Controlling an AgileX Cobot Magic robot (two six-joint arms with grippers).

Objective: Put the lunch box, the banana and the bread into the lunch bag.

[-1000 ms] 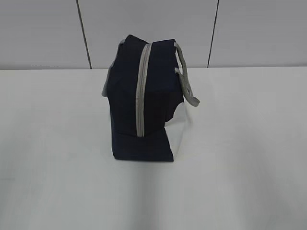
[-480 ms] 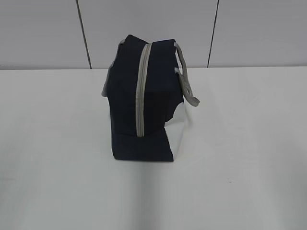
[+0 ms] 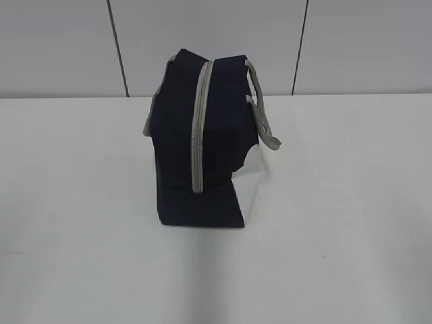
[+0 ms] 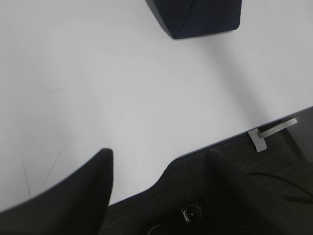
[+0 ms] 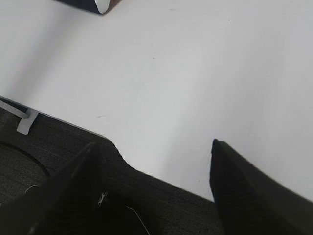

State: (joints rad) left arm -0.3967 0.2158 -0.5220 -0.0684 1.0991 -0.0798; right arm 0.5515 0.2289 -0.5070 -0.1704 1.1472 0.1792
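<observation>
Left pincer (image 4: 156, 171): jaws stand well apart, nothing between them, touching nothing. It hangs over the near edge of the worktop (image 4: 98, 88), with dark floor showing under the right-hand finger (image 4: 230, 196).

Right pincer (image 5: 156, 166): jaws also wide, nothing held, no contact. It sits over the worktop edge too, dark floor behind its left finger (image 5: 68, 196).

Lunch bag (image 3: 202, 148): stands upright near the middle of the worktop, towards the back wall (image 3: 216, 40). Navy fabric, grey zipper strip (image 3: 199, 128) running over the top and down the near end, closed as far as can be seen. Grey strap (image 3: 263, 121) droops off the right side; white side panel (image 3: 251, 189) low on the right.

Exterior view: whole bag, neither pincer in sight. Left wrist view: only a dark lower corner of the bag at the top edge, well apart from the pincer, plus a small grey bracket (image 4: 271, 132) at the worktop edge. Right wrist view: only a sliver of the bag's corner, top left, with a bit of white showing. Lunch box, banana and bread: not visible in any view
</observation>
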